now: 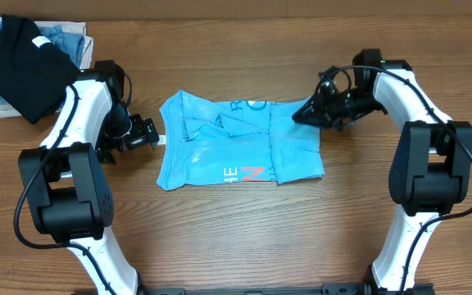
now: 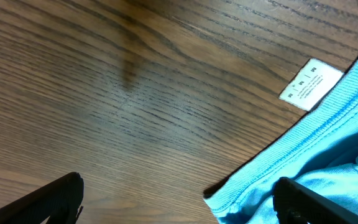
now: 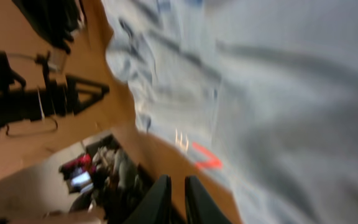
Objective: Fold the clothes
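Place: a robot lab bench, by the look of it.
Rig: my left arm (image 1: pixel 72 156) and right arm (image 1: pixel 428 164) rise at the near edge of a wood-grain table (image 1: pixel 244 238), with black cables (image 1: pixel 24 192) looped along them.
Work laid out: a sky-blue t-shirt (image 1: pixel 236 152) lies mid-table, and a black folded shirt (image 1: pixel 23 65) sits on other garments in the far left corner.
Beyond the edge: a cluttered corner (image 3: pixel 98 177), too blurred for me to name.

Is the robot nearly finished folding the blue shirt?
About halfway, I think. Done: the blue shirt lies on the table with its sides flapped inward, a bit rumpled. In hand: the right hand is shut and empty above the shirt's folded right end, and the left hand sits open by the collar edge. Left: it probably needs folding smaller, like the black shirt nearby.
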`<state>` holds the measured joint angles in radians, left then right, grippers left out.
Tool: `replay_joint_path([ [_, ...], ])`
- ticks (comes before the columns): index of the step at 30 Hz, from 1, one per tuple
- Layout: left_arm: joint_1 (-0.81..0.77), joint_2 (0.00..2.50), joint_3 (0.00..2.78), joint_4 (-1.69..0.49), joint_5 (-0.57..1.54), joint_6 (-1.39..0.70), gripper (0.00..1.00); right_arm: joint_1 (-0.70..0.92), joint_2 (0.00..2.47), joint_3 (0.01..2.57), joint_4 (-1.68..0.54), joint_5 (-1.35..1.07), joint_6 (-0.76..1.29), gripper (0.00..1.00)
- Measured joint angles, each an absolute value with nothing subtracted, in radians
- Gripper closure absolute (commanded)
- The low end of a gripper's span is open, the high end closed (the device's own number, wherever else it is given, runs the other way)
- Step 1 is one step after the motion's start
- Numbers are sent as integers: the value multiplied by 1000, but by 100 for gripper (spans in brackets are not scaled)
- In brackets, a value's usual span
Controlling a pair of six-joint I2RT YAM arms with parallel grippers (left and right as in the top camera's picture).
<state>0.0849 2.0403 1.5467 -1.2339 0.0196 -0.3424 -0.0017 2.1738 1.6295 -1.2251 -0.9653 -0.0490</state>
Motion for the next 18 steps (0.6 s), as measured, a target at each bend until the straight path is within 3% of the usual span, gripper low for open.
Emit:
replay_joint_path([
  [6, 85, 2040, 1547, -1234, 20, -342, 0, 15, 2174, 1563, -1315, -957, -220, 86],
  [12, 85, 2040, 1546, -1234, 22, -342, 0, 22, 2173, 1338, -1087, -939, -233, 78],
  [18, 85, 2040, 1546, -1234, 46, -342, 0, 16, 2147, 1185, -851, -976, -161, 89],
])
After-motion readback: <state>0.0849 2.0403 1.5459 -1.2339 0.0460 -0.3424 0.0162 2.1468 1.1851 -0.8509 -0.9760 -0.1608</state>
